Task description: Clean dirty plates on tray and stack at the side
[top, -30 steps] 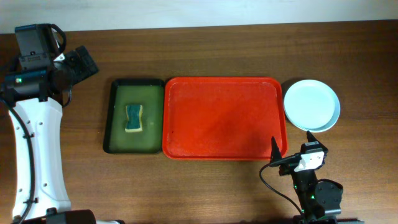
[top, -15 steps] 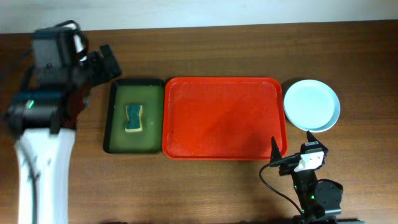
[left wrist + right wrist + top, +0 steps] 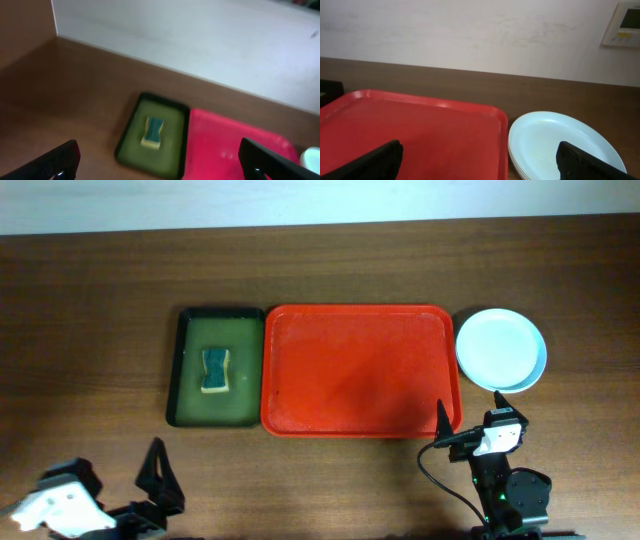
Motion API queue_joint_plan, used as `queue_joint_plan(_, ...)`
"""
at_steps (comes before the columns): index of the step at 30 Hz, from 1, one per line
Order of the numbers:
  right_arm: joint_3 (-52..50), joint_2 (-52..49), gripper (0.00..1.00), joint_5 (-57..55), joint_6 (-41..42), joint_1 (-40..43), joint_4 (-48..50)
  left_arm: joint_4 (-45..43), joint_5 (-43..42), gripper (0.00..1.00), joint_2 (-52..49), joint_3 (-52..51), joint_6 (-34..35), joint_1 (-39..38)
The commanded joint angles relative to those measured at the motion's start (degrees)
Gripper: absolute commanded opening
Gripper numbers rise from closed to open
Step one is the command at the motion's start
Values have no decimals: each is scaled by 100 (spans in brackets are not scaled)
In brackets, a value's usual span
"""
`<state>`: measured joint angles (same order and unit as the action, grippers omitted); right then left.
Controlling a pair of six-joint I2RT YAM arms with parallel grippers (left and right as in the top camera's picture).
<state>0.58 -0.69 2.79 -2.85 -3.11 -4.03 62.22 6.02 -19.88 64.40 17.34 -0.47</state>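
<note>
The red-orange tray [image 3: 360, 370] lies mid-table with nothing on it; it also shows in the right wrist view [image 3: 410, 125] and the left wrist view [image 3: 225, 150]. The plates [image 3: 501, 349] sit stacked on the table just right of the tray, pale blue on top, with the rims of the others below it [image 3: 560, 145]. My left gripper [image 3: 160, 165] is wide open and empty, high at the near left edge [image 3: 160, 480]. My right gripper [image 3: 480, 162] is wide open and empty, near the tray's front right corner [image 3: 470, 408].
A narrow dark green tray [image 3: 215, 380] holding a blue and yellow sponge [image 3: 214, 370] lies against the red tray's left side; the left wrist view shows it too [image 3: 152, 135]. A white wall runs behind the table.
My left arm has pulled back from above the far left of the table to the near left edge. The right arm, plates and trays have not moved.
</note>
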Motion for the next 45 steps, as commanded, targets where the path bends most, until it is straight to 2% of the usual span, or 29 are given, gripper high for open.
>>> queue_joint_plan(1,-26,39,99,-48,9,-20,-31,-369,-11,99,1001,-1447,46,13)
queue_joint_plan(4,-26,39,99,-48,9,-20,-31,-2063,-227,99,1976,-2815,50,7)
queue_joint_plan(5,-26,39,99,-48,9,-20,-31,-2511,-240,100,1926,-2999,118,9)
queue_joint_plan(7,-26,39,99,-48,9,-20,-31,-4105,-245,99,1954,-3534,466,-13)
queue_joint_plan(8,-26,39,99,-48,9,-20,-31,-5696,-337,99,1954,-4085,581,-13)
queue_joint_plan(10,-26,39,99,-48,9,-20,-31,-7656,-426,99,1954,-5069,581,-13)
queue_joint_plan(11,-26,39,99,-48,9,-20,-31,-7987,-439,99,1954,-5396,584,-13)
queue_joint_plan(15,-26,39,99,-48,9,-20,-31,-8100,-437,99,1954,-6304,581,-13)
queue_joint_plan(16,-26,39,99,-48,9,-20,-31,-7901,-437,99,1954,-6387,579,-13)
queue_joint_plan(19,-26,39,99,-48,9,-20,-31,-6570,-164,99,1954,-6389,573,-13)
queue_joint_plan(20,-26,39,99,-48,9,-20,-31,-5910,-151,100,1956,-6389,407,-13)
queue_joint_plan(21,-26,39,99,-48,9,-20,-31,-5781,-234,99,1956,-6389,-125,-15)
queue_joint_plan(23,-26,39,99,-48,9,-20,-31,-5764,-245,99,1956,-6389,-522,-15)
queue_joint_plan(25,-26,39,99,-48,9,-20,-31,-5742,-439,99,1956,-6387,-1285,-17)
queue_joint_plan(26,-26,39,99,-48,9,-20,-31,-5740,-487,99,1956,-6387,-1401,-17)
queue_joint_plan(45,-26,39,99,-48,9,-20,-31,-5742,-623,99,1954,-6387,-1399,-17)
